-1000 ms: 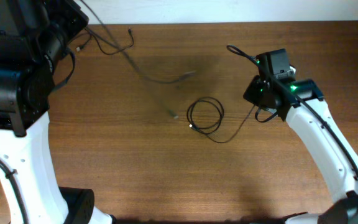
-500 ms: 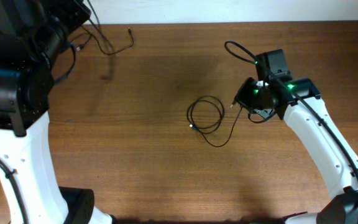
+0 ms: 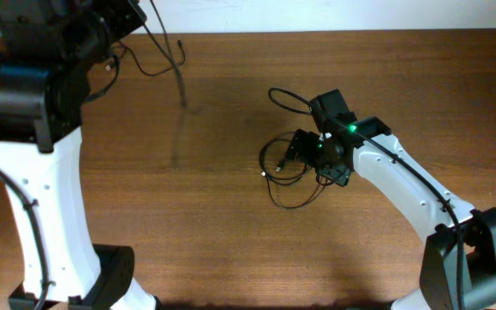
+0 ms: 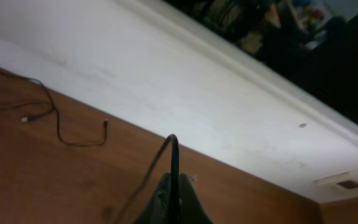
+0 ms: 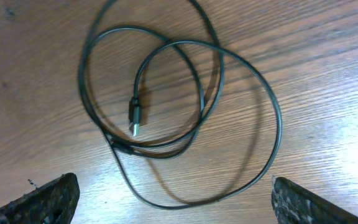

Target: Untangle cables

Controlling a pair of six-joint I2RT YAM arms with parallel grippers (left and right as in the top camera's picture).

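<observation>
Cables: tabletop coil under spread right pincer; left pincer seemingly clamped.

Overhead view: bright, even light, soft shadows on the wooden surface. Left wrist view: dim, foreground out of focus. Right wrist view: sharp, cable casting a faint shadow

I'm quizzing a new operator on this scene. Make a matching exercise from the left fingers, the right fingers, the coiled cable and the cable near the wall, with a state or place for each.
1 left fingers
2 right fingers
3 coiled cable
4 slack cable

A spread wide open
B lying near the table's far edge
C shut on a thin cable
D in loops below the right fingers

Pairs: 1-C, 2-A, 3-D, 4-B
</observation>
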